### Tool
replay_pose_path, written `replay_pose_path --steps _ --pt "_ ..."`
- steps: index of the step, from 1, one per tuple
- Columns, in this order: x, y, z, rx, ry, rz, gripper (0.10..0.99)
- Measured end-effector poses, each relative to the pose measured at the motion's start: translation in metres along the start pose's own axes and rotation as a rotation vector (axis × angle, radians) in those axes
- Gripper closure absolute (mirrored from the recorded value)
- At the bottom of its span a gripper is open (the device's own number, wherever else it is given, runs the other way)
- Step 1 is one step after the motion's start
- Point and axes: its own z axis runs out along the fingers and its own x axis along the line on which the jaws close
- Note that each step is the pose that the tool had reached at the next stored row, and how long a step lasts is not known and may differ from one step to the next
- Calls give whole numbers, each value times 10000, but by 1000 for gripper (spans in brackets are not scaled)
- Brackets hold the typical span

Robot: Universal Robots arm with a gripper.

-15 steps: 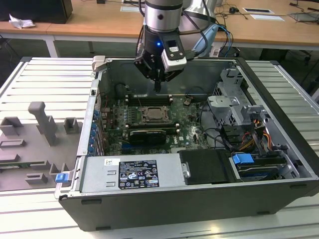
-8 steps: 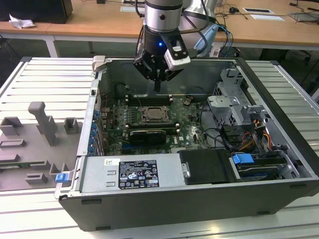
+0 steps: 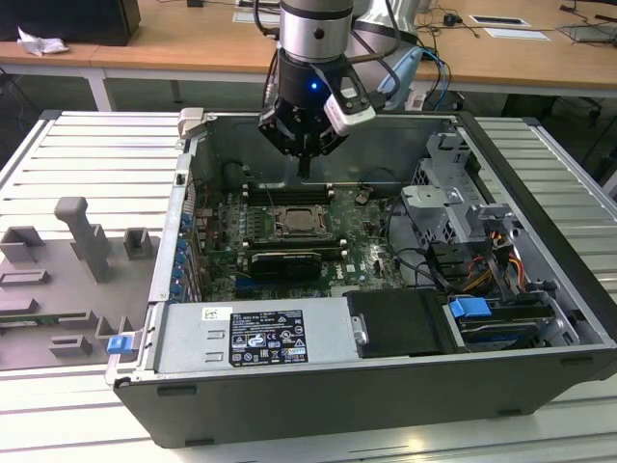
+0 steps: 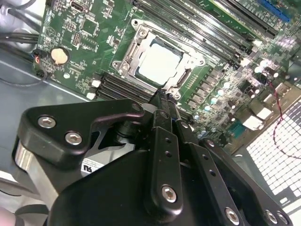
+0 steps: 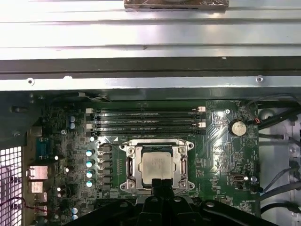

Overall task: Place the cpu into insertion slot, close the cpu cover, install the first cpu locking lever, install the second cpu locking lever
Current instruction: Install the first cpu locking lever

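First wrist view: the chip (image 5: 156, 168) lies flat in its socket on the green board (image 5: 221, 155). Its pale top shows through the window of the cover (image 5: 128, 165), which is folded down around it. We cannot tell whether the locking levers along the socket's sides are latched. The hand (image 5: 162, 185) hangs just beside one edge of the socket, its two fingers drawn together on nothing. In the exterior view it stands clear above the board, inside the open computer case (image 3: 337, 405), which rests on the slatted table (image 3: 58, 145).

Risks, as we judge them:
- With the fingertips so near the socket, a descent slightly off line could land them on the chip's top or on the cover's thin frame, not on a lever.
- A sprung lever pushed by closed fingertips could slip off sideways and snap back, and the tips would then scrape the small parts on the board.
- If the cover is not fully seated, forcing a lever down could press the chip askew in the socket.

Count: one chip, one cover, one hand with two fingers, one coin battery (image 5: 238, 127), one long black card (image 3: 284, 260) and one computer case.
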Motion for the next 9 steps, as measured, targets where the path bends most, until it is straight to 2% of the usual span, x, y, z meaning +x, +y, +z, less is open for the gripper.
replay_pose_path --steps 7,9 --pt "9 -2 15 0 7 -206 980" --pt "116 -3 21 -1 7 -229 980"
